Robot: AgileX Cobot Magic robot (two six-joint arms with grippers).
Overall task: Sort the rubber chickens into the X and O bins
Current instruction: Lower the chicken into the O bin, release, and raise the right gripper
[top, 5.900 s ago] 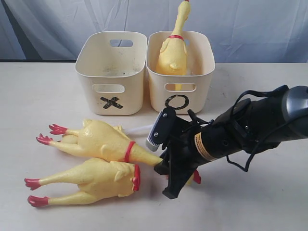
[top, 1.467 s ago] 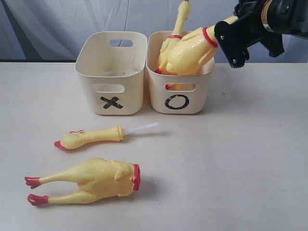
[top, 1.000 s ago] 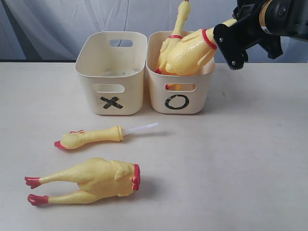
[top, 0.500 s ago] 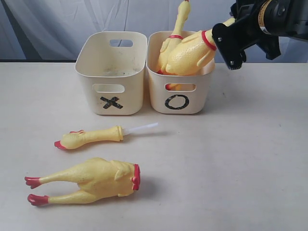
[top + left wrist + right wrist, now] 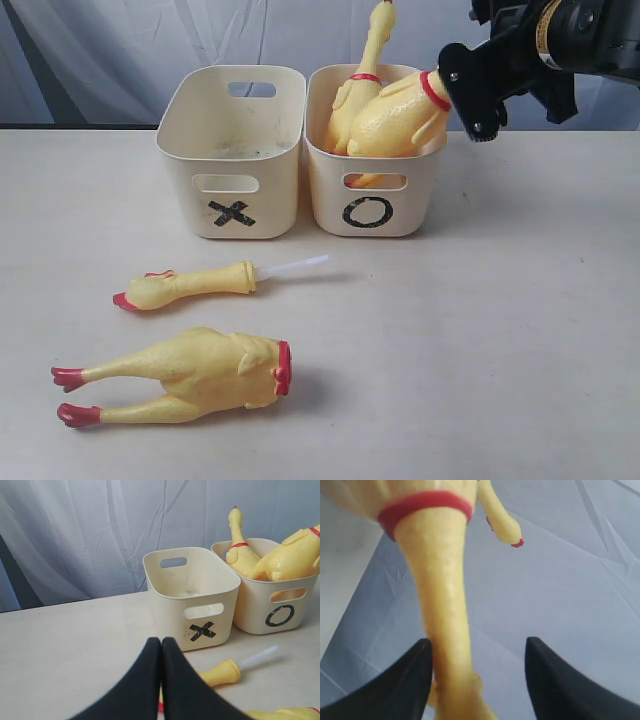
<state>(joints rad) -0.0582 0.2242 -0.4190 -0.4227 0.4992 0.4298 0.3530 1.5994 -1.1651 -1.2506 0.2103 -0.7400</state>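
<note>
Tabletop [image 5: 480, 330] bears headless body [image 5: 200, 370] and neck piece [image 5: 190, 283] before X bin [image 5: 275, 195].

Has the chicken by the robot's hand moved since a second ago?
Yes. The chicken has sunk lower into the O bin, its red neck ring now nearer the rim.

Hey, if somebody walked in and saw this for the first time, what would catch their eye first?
Probably the black right hand at the upper right of the exterior view, open around the neck of a yellow rubber chicken sprawled across the O bin, where a second chicken stands head-up. Then the broken pieces on the table in front: a headless body and, nearer the X bin, a neck-and-head piece with a white tube.
</note>
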